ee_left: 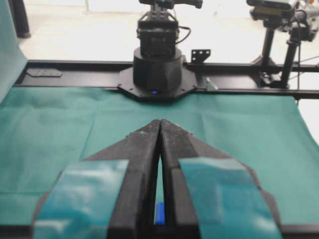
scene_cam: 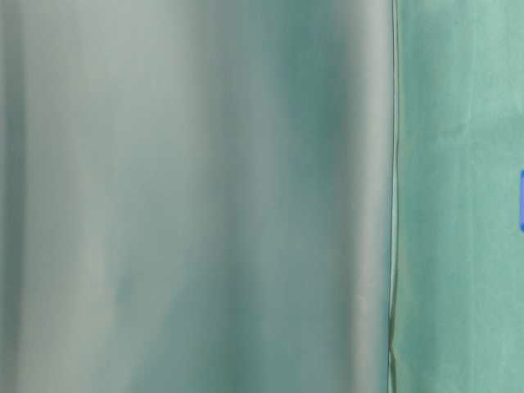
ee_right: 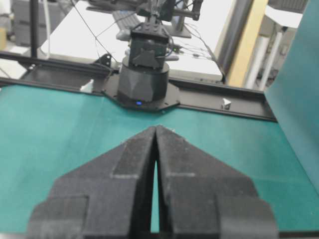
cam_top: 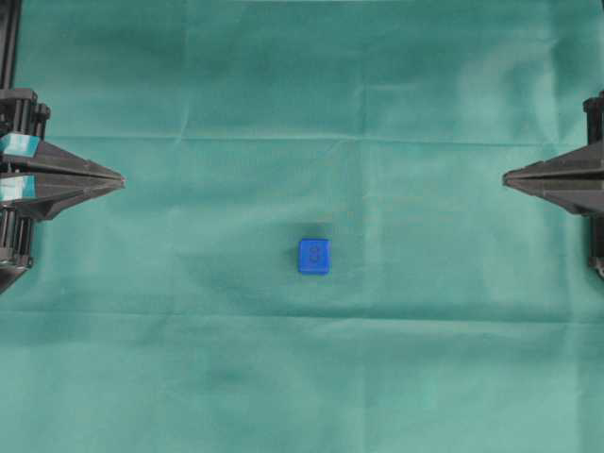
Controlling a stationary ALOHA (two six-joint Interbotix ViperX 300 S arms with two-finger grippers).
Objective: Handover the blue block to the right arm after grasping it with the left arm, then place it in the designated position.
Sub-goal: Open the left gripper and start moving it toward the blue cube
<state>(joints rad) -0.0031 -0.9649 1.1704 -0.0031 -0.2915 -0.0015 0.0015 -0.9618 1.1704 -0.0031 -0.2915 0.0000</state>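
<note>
The blue block (cam_top: 314, 256) is a small bright blue cube lying alone on the green cloth (cam_top: 311, 94), a little below the middle of the overhead view. My left gripper (cam_top: 120, 179), banded with teal tape, is shut and empty at the far left, pointing right, well apart from the block. My plain black right gripper (cam_top: 508, 176) is shut and empty at the far right, pointing left. In the left wrist view a sliver of the blue block (ee_left: 159, 213) shows through the slit behind the closed fingertips (ee_left: 160, 121). The right gripper (ee_right: 156, 127) holds nothing. The designated position shows in no view.
Each wrist view shows the opposite arm's black base (ee_left: 157, 64) (ee_right: 144, 74) on a black frame rail at the cloth's far edge. Camera stands (ee_left: 271, 35) rise behind. A blurred fold of cloth (scene_cam: 196, 196) fills most of the table-level view.
</note>
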